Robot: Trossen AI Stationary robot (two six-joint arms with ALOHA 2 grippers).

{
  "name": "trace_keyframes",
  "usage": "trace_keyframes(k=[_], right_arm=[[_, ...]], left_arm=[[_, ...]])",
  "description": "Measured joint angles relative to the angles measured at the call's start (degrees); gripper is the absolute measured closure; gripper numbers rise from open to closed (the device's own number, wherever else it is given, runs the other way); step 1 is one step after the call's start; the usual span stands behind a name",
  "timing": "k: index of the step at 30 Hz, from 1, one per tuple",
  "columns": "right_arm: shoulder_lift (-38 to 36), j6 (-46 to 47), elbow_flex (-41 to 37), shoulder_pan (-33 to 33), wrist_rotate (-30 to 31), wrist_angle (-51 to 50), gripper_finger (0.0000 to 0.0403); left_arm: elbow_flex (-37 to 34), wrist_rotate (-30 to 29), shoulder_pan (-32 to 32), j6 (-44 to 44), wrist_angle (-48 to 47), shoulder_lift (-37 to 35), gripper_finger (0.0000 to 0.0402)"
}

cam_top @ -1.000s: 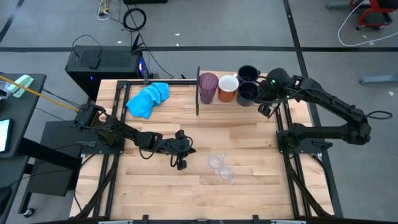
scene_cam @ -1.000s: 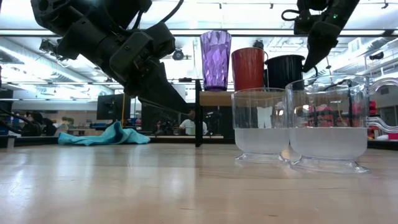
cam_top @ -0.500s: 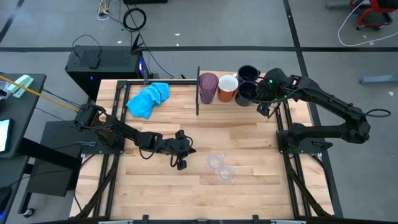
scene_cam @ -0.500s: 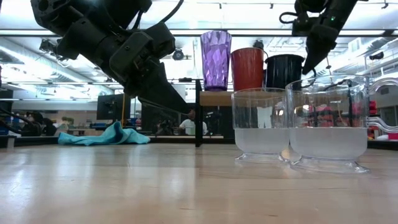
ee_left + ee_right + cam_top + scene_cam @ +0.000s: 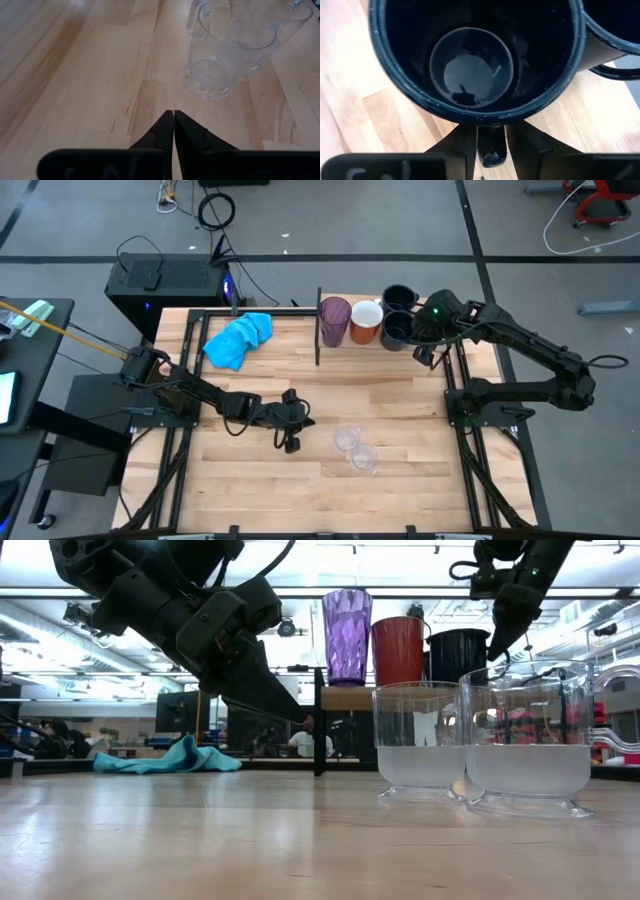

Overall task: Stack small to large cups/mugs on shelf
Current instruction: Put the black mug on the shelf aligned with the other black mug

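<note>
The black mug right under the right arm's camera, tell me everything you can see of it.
The near black mug is dark, glossy and round, upright and empty, with faint speckles along its rim. It stands on the light wooden shelf, beside a second black mug. Its handle sits between the fingers of the right claw, which stand slightly apart around it.

One camera hangs overhead, looking straight down on the whole worktop. Another sits at worktop level, facing across toward the room behind. Each wrist camera peers closely past its own claw. Overhead and low views share the two clear cups.
</note>
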Motion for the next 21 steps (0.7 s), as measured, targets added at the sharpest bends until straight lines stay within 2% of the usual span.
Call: trace_keyframes(k=[6, 12, 21], right_arm=[[0.0, 0.39, 0.0, 0.0, 0.83, 0.04, 0.0261], [-0.02, 0.93, 1.52, 0.0, 1.69, 0.0, 0.0229], [-0.02, 2.37, 3.56, -0.02, 1.7, -1.35, 0.021]], left_arm=[[0.0, 0.0, 0.0, -0.01, 0.01, 0.0, 0.0389], [0.0, 0.0, 0.0, 0.0, 0.0, 0.0, 0.038], [0.0, 0.02, -0.28, 0.02, 0.02, 0.0, 0.0388]])
